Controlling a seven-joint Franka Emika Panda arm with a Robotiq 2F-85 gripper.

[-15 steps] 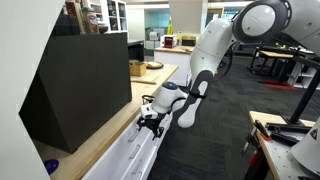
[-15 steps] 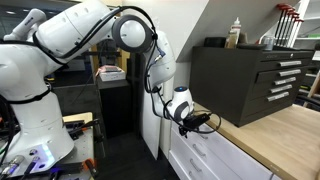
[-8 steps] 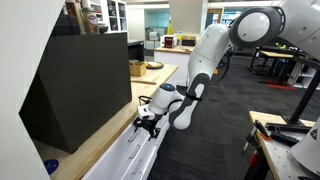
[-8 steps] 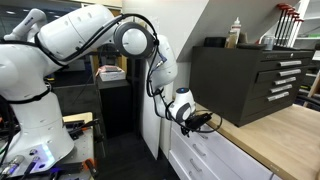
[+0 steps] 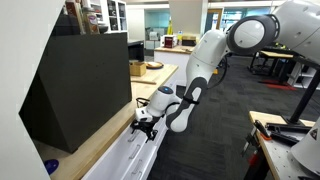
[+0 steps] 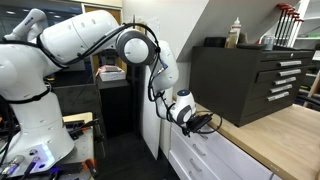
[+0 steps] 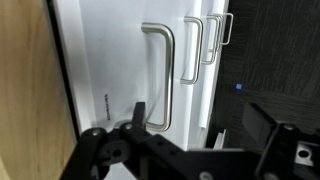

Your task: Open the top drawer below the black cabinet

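The black cabinet (image 5: 80,90) is a big matte box with drawers on the wooden counter; it also shows in an exterior view (image 6: 250,80). The top drawer (image 7: 120,70) is a white glossy front just under the counter edge, with a slim metal handle (image 7: 160,75). It also shows in both exterior views (image 5: 135,150) (image 6: 205,150). My gripper (image 7: 200,125) is open, close in front of the drawer, with the lower end of the handle just inside its left finger. It hangs at the counter edge in both exterior views (image 5: 147,124) (image 6: 200,122). The drawer is still shut.
Lower white drawer fronts with similar handles (image 7: 197,45) sit below. A brown cardboard box (image 5: 137,68) stands on the counter beyond the cabinet. Bottles (image 6: 235,32) stand on the cabinet top. A workbench (image 5: 285,140) stands across the dark carpet.
The upper arm has leaned a little lower. The gripper has shifted slightly along the drawer front and stays open.
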